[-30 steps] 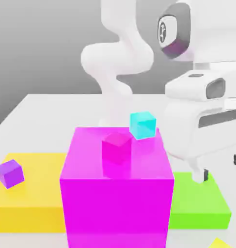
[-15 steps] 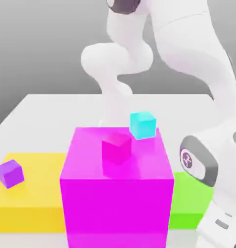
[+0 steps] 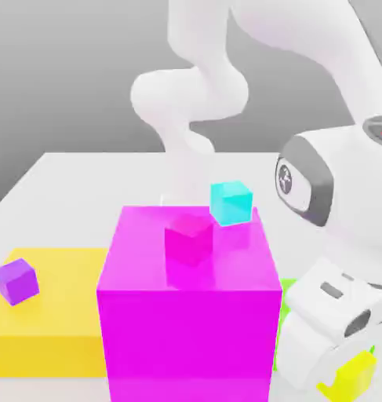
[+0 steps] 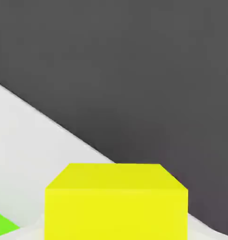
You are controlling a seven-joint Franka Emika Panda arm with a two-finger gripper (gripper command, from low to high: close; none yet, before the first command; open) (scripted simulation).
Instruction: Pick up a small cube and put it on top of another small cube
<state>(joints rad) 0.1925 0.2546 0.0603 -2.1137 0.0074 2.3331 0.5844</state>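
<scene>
Gripper [image 3: 343,369] now clamped on small yellow cube [image 3: 352,375], having dropped from above green slab [image 3: 286,292] to 5 o'clock corner of exterior view within last second. Cube sits close before hand camera [image 4: 116,201]. Means: grasp likely done, carrying and stacking remain.

Count: 4 small cubes – 1 yellow, 1 cyan [image 3: 231,202], 1 magenta [image 3: 189,239], 1 purple [image 3: 16,281]; 1 big magenta block [image 3: 189,334]; 2 slabs, yellow slab [image 3: 45,330] and green.

Two small cubes [image 3: 198,235] on big block [image 3: 186,314]; slab [image 3: 45,314] at exterior view's left bears cube [image 3: 16,281].
</scene>
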